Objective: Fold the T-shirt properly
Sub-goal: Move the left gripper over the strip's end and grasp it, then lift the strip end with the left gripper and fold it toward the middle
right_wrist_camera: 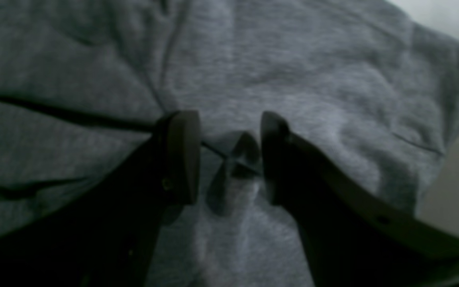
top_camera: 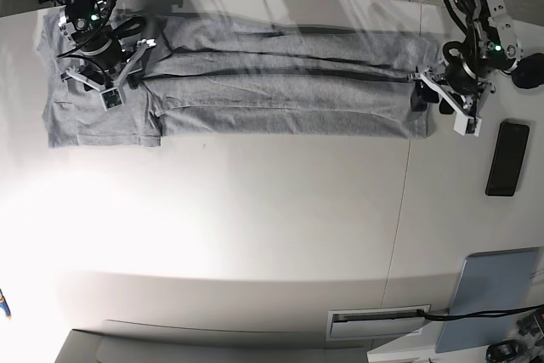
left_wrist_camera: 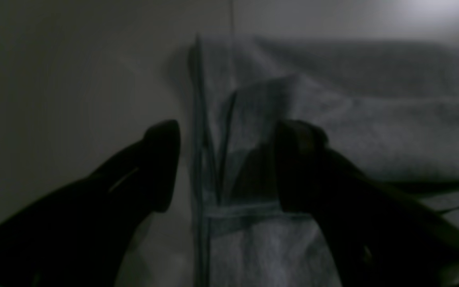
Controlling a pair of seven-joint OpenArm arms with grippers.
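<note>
On the left, your right gripper (top_camera: 121, 95) is apart, over the grey T-shirt (top_camera: 280, 106). The shirt lies long across the far side of the table (top_camera: 255, 218). On the right, your left gripper (top_camera: 432, 106) is apart too, well above the cloth.

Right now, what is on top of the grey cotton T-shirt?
On the grey cotton T-shirt nothing separate lies; its own folded layers overlap. The black left pincer and black right pincer stand open over it. Cloth beneath the upper layers is covered, so any print there cannot be seen.
</note>
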